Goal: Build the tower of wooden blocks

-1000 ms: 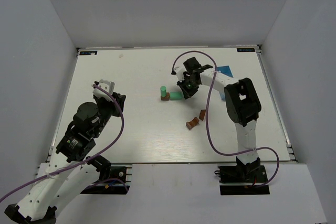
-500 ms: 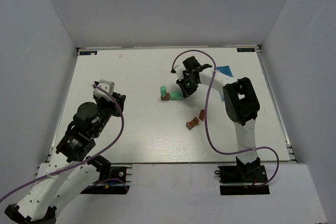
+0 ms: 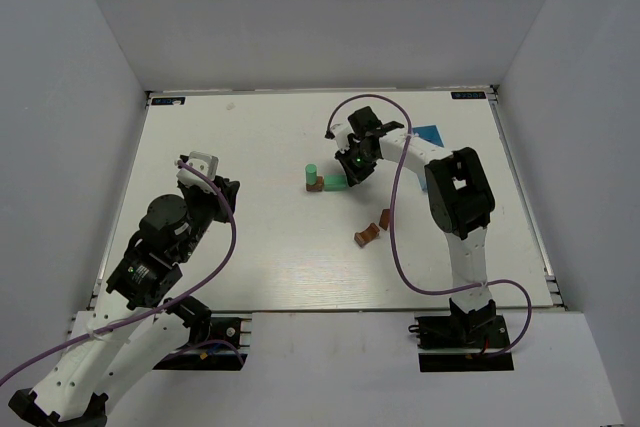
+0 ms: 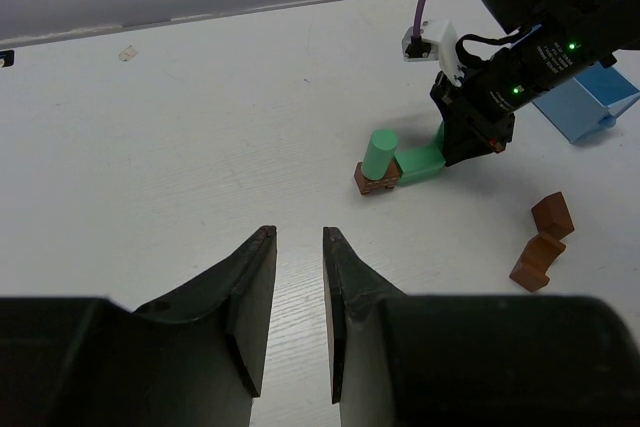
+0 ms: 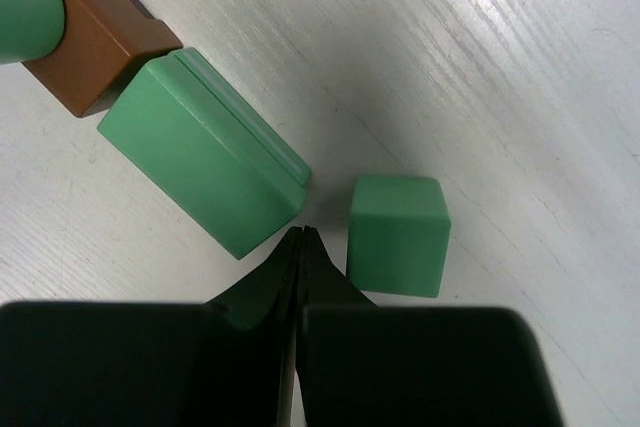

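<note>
Between long green block (image 5: 205, 167) and small green cube (image 5: 396, 235), clenched empty right hand (image 5: 301, 247) is pointing, both just beside.

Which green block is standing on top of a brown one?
The round green cylinder. It stands upright on the brown block; the long green block and the little green cube rest on the table.
</note>
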{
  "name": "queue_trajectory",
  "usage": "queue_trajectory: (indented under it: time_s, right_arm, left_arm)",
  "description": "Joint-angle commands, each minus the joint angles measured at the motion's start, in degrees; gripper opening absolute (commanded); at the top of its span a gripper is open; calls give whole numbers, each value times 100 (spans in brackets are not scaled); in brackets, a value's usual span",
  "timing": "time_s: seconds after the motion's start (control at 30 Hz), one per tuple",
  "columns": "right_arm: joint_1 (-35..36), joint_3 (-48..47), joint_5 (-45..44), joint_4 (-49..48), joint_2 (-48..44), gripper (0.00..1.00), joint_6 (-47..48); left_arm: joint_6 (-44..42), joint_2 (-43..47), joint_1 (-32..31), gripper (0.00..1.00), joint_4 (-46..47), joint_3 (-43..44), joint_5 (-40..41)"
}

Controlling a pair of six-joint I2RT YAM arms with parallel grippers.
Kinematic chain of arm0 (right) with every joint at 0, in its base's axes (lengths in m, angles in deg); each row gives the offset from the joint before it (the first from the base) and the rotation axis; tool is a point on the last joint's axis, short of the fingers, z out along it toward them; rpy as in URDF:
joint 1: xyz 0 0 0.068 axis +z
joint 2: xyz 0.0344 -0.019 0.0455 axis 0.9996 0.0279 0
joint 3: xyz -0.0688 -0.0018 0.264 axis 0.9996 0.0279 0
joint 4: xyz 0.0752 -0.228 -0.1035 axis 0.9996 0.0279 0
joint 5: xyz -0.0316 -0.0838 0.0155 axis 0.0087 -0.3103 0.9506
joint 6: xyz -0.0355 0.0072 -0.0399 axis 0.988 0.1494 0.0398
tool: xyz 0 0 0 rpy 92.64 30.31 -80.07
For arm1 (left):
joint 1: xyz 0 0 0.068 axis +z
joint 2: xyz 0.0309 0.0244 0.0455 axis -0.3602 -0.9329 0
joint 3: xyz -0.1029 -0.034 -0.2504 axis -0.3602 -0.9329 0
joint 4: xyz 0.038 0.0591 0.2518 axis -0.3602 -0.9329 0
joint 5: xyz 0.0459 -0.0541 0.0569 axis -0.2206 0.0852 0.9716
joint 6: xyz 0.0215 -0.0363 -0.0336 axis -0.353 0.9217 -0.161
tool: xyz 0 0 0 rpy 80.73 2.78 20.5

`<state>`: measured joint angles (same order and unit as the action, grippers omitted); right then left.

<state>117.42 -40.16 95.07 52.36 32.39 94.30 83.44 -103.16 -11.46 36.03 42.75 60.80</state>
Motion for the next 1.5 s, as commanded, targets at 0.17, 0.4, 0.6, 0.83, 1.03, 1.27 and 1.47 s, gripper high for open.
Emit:
queue_trajectory:
  time_s: [0.17, 0.4, 0.6, 0.83, 1.03, 1.27, 1.47]
  right_arm:
    - [52, -217, 208, -89, 86, 0, -87]
    - [60, -208, 243, -89, 77, 0, -69]
    - [52, -208, 243, -98, 94, 0, -87]
    - [60, -182, 287, -98, 94, 0, -192]
    - [60, -147, 278, -177, 86, 0, -315]
    - [51, -111, 322, -204, 94, 0, -394]
    - [52, -103, 269, -204, 103, 0, -438]
  left_arm:
    - [-48, -7, 32, 36, 90, -33, -33]
    - [-48, -7, 32, 36, 90, -33, -33]
    - [-48, -7, 32, 36, 90, -33, -33]
    - [-48, -7, 32, 36, 90, -33, -33]
    - [-48, -7, 32, 36, 90, -33, -33]
    - [-48, -7, 32, 36, 90, -33, -33]
    - [-48, -7, 32, 36, 90, -33, -33]
